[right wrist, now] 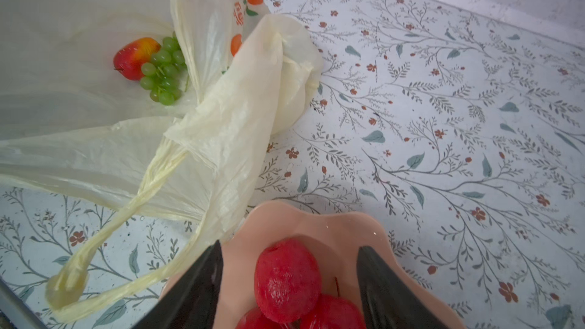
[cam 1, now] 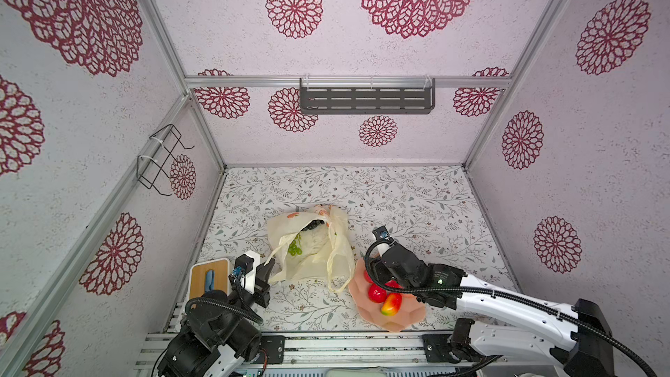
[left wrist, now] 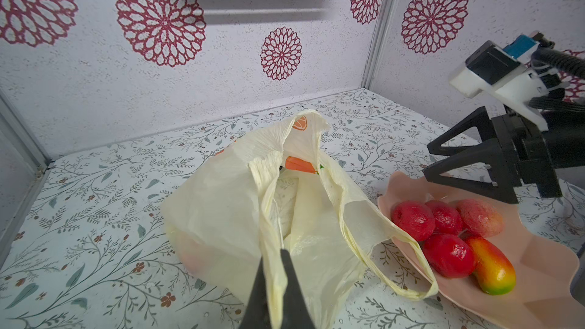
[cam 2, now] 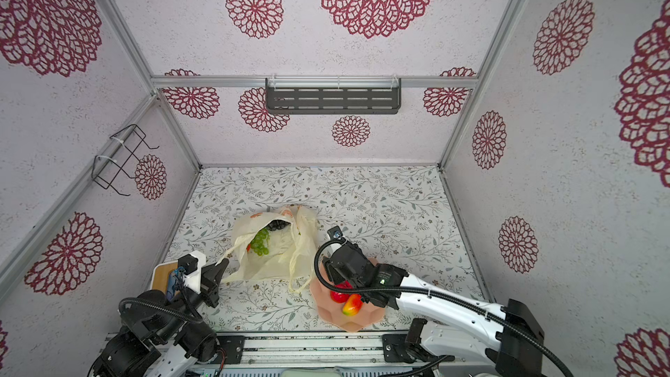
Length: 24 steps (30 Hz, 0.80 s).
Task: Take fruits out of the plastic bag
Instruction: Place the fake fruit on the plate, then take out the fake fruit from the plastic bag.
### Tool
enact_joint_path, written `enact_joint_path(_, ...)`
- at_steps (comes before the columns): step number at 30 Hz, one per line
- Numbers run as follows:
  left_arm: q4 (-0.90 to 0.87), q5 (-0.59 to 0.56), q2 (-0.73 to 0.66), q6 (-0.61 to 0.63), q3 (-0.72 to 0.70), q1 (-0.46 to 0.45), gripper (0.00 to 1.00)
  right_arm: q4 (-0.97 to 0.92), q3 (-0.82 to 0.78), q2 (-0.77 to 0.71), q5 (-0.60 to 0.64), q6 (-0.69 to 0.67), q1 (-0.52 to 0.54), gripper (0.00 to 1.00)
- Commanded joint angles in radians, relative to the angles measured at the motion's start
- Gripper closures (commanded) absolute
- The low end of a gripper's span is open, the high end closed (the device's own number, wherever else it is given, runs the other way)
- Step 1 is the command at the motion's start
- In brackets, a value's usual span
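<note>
the left end effector [left wrist: 273, 257] is pinched together on a gathered strip at the mouth of the plastic bag [left wrist: 221, 204], a thin, crinkly, translucent cream film printed with flat orange fruit, which sags open on the floral-patterned tabletop [cam 1: 398, 197] just ahead of that grip. inside it, beyond the left end effector, a green grape bunch [right wrist: 163, 71] of small round glossy beads touches a smooth red-yellow fruit [right wrist: 136, 56]; farther in, a dark grape bunch [cam 1: 313, 225] shows under the bag's far fold. the right end effector [right wrist: 289, 245] hangs with its 2 black wedge-shaped fingers [right wrist: 202, 280] spread apart, gripping nothing, above a smooth wavy-edged pink bowl [left wrist: 538, 267]. below and between those fingers, clear of both, sits 1 of 3 rounded red apples [right wrist: 286, 280] with finely dimpled skin. packed against them in the bowl are 1 pinkish peach [left wrist: 479, 216] and 1 oblong mango [left wrist: 492, 267] shading from red through yellow to green. a twisted loop handle [right wrist: 68, 280] of the bag trails across the tabletop beside the right end effector, reaching the bowl's rim.
</note>
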Motion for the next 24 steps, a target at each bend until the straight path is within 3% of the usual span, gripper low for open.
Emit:
enact_joint_path(1, 0.012, 0.0, -0.022, 0.008, -0.001, -0.009, 1.0, 0.18, -0.024, -0.017, 0.0, -0.059, -0.004, 0.3)
enact_joint_path(10, 0.014, -0.004, -0.025, 0.009, -0.002, -0.01, 1.0, 0.354, 0.022, 0.126, -0.087, -0.086, -0.004, 0.34)
enact_joint_path(16, 0.012, 0.006, -0.024, 0.009, 0.001, -0.009, 1.0, 0.46, 0.151, 0.298, -0.173, -0.138, -0.004, 0.47)
enact_joint_path(24, 0.008, 0.011, -0.032, 0.008, 0.004, -0.009, 1.0, 0.592, 0.335, 0.577, -0.288, -0.205, -0.009, 0.75)
